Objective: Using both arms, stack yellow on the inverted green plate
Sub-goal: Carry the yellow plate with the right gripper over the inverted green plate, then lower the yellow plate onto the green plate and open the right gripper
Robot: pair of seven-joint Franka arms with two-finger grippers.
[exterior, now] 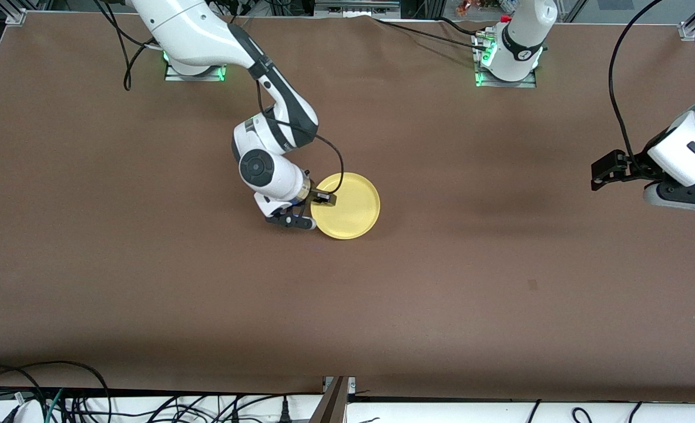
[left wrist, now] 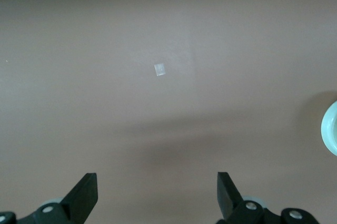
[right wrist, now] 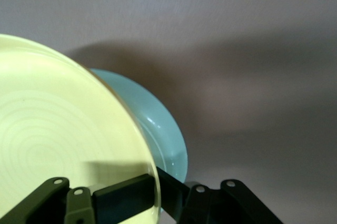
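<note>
Desk (exterior: 147,282) is bare apart from the stack mid-desk. Yellow plate (exterior: 347,205) is pinched at its rim by the right claw (exterior: 315,207), held over the green plate (right wrist: 163,129), which is seen only in the wrist views; likely being lowered. Left claw (exterior: 608,170) is spread, moving over the left arm's end.

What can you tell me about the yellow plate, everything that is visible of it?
The yellow plate is round, shallow and plain bright yellow, with a raised rim and faint rings on its smooth, plastic-looking face. It sits near the middle of the table. The right gripper is shut on its rim at the edge toward the right arm's end. In the right wrist view it covers most of the green plate beneath it; whether they touch is unclear.
</note>
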